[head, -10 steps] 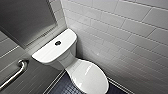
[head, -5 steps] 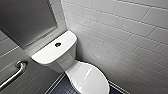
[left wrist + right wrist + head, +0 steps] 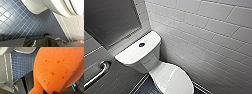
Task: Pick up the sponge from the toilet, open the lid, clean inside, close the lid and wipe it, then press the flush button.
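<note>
Sponge in grasp, cleaning yet to begin: the right gripper is clamped on the orange pad, which sits between its jaws and bulges out beyond them, with the blue floor tiles far past. The left gripper hangs low, the underside of the toilet ahead of it; whether it is open or closed cannot be told. Pick-up looks done. The lid lies down, so opening it, scrubbing inside, closing, wiping and pressing the flush button on the cistern appear to remain.
</note>
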Robot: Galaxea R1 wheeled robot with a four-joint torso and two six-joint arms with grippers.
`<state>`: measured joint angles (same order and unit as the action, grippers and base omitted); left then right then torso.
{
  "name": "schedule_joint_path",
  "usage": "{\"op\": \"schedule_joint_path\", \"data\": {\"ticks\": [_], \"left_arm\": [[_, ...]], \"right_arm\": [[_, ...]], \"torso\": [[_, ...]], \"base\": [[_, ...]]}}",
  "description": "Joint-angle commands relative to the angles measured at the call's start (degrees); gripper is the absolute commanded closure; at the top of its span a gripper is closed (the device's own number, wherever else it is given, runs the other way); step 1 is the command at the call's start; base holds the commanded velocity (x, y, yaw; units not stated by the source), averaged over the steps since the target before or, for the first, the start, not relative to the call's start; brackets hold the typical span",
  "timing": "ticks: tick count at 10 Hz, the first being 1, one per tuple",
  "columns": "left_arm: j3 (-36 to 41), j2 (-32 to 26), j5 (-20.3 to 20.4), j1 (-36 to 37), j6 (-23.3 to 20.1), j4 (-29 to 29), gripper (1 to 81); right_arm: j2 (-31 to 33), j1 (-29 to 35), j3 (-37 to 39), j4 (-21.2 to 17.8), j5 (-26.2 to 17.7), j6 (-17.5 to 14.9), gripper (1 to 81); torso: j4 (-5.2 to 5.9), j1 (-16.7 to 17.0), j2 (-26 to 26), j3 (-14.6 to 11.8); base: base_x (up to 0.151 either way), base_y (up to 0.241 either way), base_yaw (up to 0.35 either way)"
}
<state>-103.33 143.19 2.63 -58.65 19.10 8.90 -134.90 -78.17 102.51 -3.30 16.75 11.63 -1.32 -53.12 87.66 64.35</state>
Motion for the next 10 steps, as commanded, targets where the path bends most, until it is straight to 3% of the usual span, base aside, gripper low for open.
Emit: {"op": "schedule_joint_path", "data": {"ticks": [1,3,4,5,6,10], "left_arm": [[-0.30,-1.94,-2.90,5.68,3.13,-0.46,1.0],[1.54,-1.76,-2.98,7.45,3.66,-0.46,1.0],[2.78,-1.42,-2.98,7.80,3.66,-0.29,1.0],[3.13,-0.71,-3.07,8.06,3.66,-0.20,1.0],[3.13,-0.01,-3.07,8.07,3.57,-0.11,1.0],[3.75,4.64,-3.95,7.54,3.57,0.15,1.0]], "right_arm": [[0.05,-2.30,0.83,2.07,-3.39,-0.12,81.1],[-1.80,-3.54,3.47,2.51,-3.39,-0.12,81.1],[-2.59,-3.89,5.05,2.43,-3.39,-0.03,81.1],[-3.20,-3.98,5.76,2.51,-3.39,-0.11,81.1],[-3.56,-4.06,5.94,2.60,-3.65,-0.11,81.1],[-5.14,-4.06,7.08,2.69,-4.01,-0.12,81.1]], "torso": [[0.00,0.00,0.00,0.00],[0.00,0.00,0.00,0.00],[0.00,-3.69,5.73,0.00],[0.00,-3.82,5.97,0.00],[0.00,-0.72,1.18,0.00],[0.00,-2.14,3.47,0.00]], "base": [[0.000,0.000,0.000],[0.000,0.000,0.000],[0.000,0.000,0.000],[0.000,0.000,0.000],[0.000,0.000,0.000],[0.000,0.000,0.000]]}}
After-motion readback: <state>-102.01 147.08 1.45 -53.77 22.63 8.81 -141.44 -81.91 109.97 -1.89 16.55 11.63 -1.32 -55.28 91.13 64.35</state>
